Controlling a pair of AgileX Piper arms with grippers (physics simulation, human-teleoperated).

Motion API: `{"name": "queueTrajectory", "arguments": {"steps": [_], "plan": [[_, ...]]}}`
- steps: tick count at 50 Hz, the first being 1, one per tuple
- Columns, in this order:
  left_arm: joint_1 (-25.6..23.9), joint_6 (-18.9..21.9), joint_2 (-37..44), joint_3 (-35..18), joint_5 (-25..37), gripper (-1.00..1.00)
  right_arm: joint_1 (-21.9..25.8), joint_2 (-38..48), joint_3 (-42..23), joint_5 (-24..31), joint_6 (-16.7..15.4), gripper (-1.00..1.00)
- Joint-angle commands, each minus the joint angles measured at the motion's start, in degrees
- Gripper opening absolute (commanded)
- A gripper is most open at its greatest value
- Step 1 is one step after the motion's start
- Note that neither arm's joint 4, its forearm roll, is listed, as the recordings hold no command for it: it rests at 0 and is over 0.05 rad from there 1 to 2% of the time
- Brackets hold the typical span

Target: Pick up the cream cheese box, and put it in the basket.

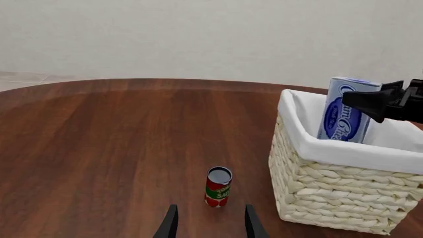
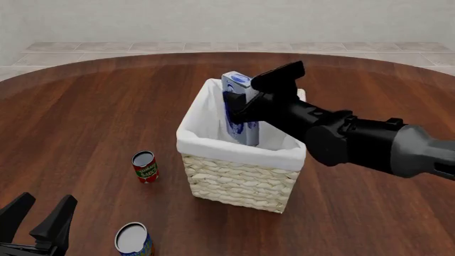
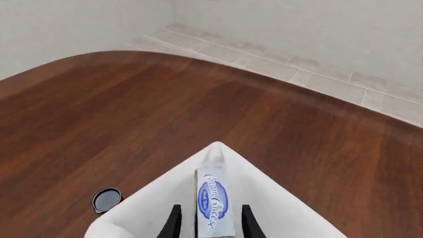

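The right gripper [image 2: 238, 109] has its fingers clamped on the cream cheese box [image 2: 237, 106], upright and half down inside the basket [image 2: 238, 178], and if let go now it might lean against the liner.

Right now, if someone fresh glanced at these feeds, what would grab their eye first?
The tall cream wicker basket with white cloth liner at the table's middle, with the pale grey-blue cream cheese box standing upright inside it, between the right gripper's fingers. Next, the small red-labelled can standing on the dark wooden table left of the basket, apart from it.
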Motion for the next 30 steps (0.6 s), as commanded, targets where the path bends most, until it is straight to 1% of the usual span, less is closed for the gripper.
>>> {"name": "queueTrajectory", "arguments": {"steps": [1,10,19,23,25,30], "plan": [[-0.1,0.0,0.0,0.0,-0.1,1.0,-0.2,0.2,0.4,-0.9,0.4,1.0],[-0.1,0.0,0.0,0.0,0.0,1.0,-0.2,-0.1,0.7,-0.6,0.2,1.0],[-0.2,0.0,0.0,0.0,-0.1,1.0,-0.5,-0.9,1.8,-1.5,0.2,1.0],[-0.2,0.0,0.0,0.0,-0.1,1.0,-0.5,-2.9,3.2,-1.6,0.4,1.0],[-0.2,-0.1,0.0,0.0,-0.1,1.0,-0.3,-4.8,4.2,-1.3,-0.5,1.0],[-0.7,0.0,0.0,0.0,0.0,1.0,0.2,-8.9,6.8,-0.7,-0.8,1.0]]}}
